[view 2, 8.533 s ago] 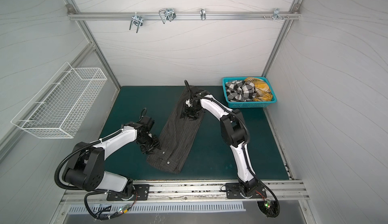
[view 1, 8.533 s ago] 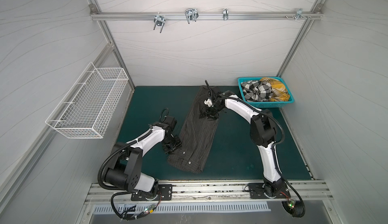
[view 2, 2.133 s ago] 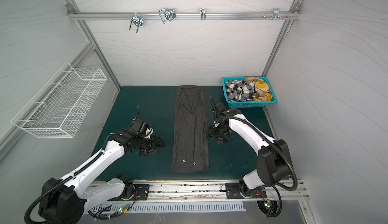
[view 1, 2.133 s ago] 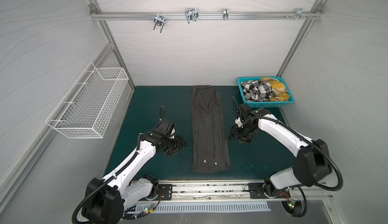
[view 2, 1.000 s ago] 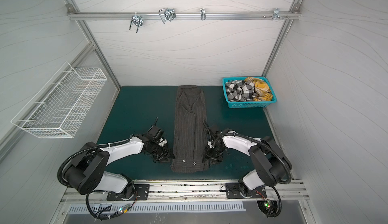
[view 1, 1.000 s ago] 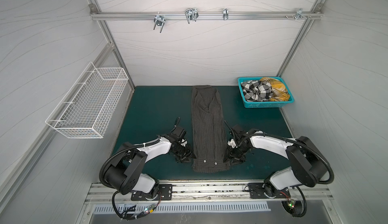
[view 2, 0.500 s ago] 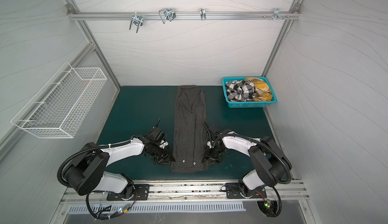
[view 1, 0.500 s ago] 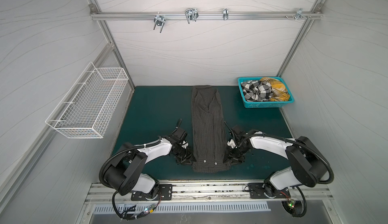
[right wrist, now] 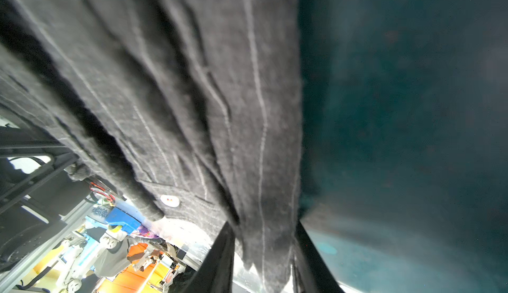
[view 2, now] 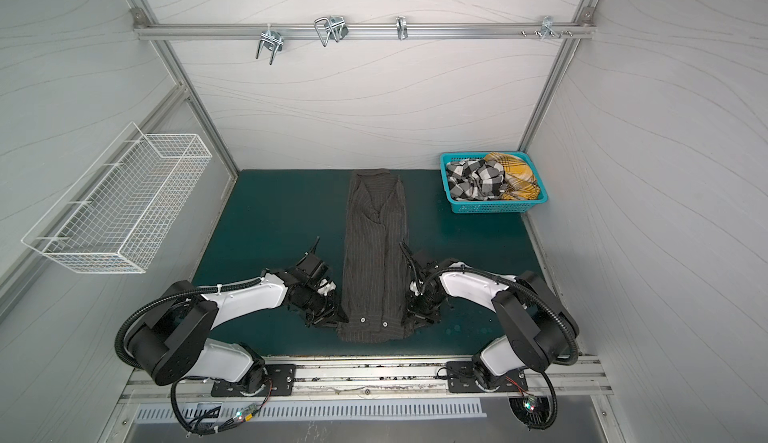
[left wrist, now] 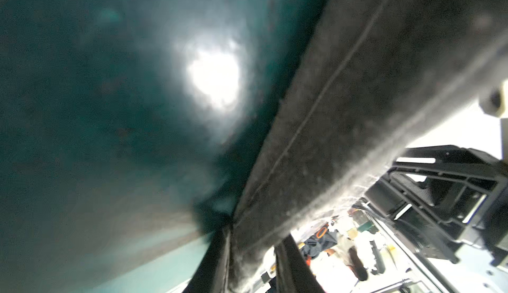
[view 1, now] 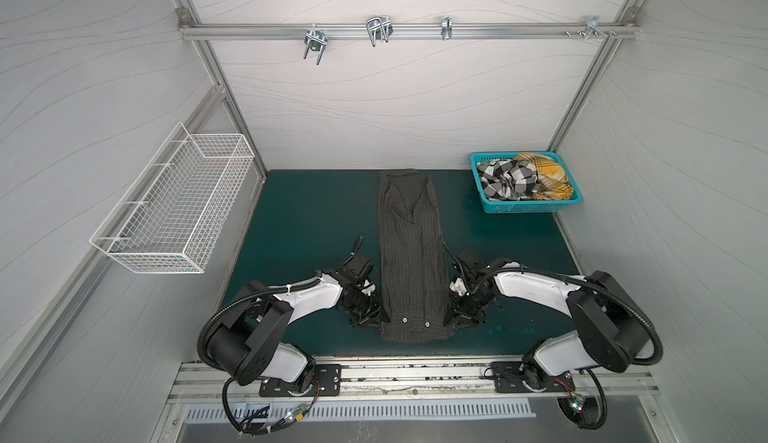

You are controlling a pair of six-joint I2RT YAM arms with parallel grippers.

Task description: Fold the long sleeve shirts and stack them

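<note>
The left gripper [view 1: 376,321] clamps 1 near corner of the dark charcoal pinstriped cloth shirt [view 1: 411,254]; the right gripper [view 1: 452,320] clamps the other.

Both top views are bright and sharp; wrist views are soft, with glare on the mat [left wrist: 214,77].

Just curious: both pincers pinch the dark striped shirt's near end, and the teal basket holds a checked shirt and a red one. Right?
Nearly. Both top views show the teal basket holding the checked shirt and a yellow plaid shirt, not a red one. The left pincer and right pincer pinch the dark striped shirt at its near end.
</note>
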